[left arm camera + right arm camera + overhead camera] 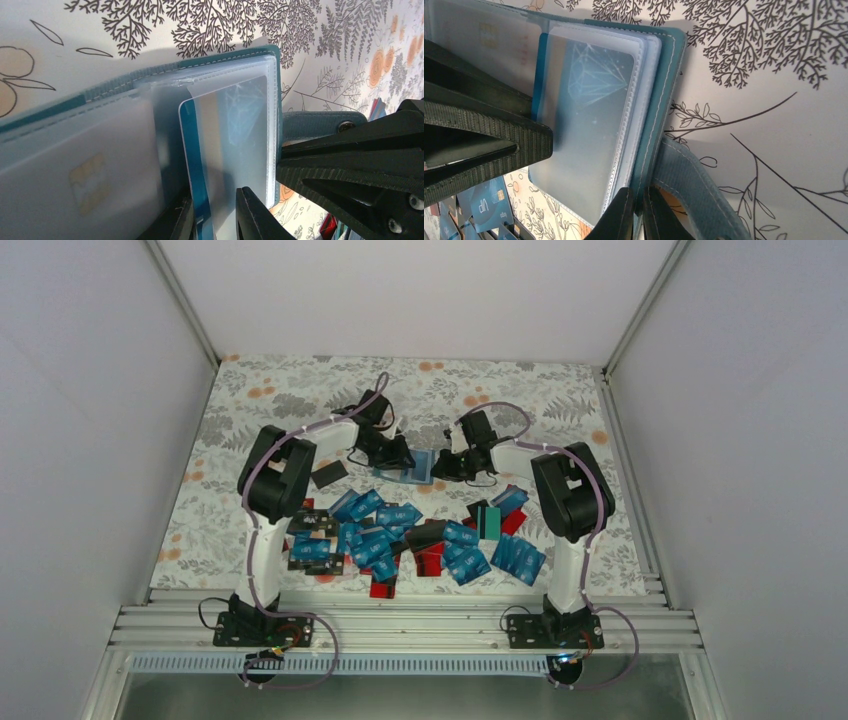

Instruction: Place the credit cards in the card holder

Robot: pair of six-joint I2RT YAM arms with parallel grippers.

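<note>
Half sleeved, likely stiff, light, slick: pinch credit card (190,145) at 9 o'clock edge, left gripper (215,220) slightly apart around it, right gripper (638,212) clamped on soft card holder (664,90).

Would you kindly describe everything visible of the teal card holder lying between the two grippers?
The small teal-blue card holder, with pale stitching along its cover, lies open on the floral tablecloth. Inside are frosted clear plastic sleeves. A bright blue card with a pale diamond print sits partly in one. A teal snap strap sticks out from its side. The right gripper pinches its cover edge. The left gripper straddles the blue card and its sleeve, fingers slightly apart.
</note>
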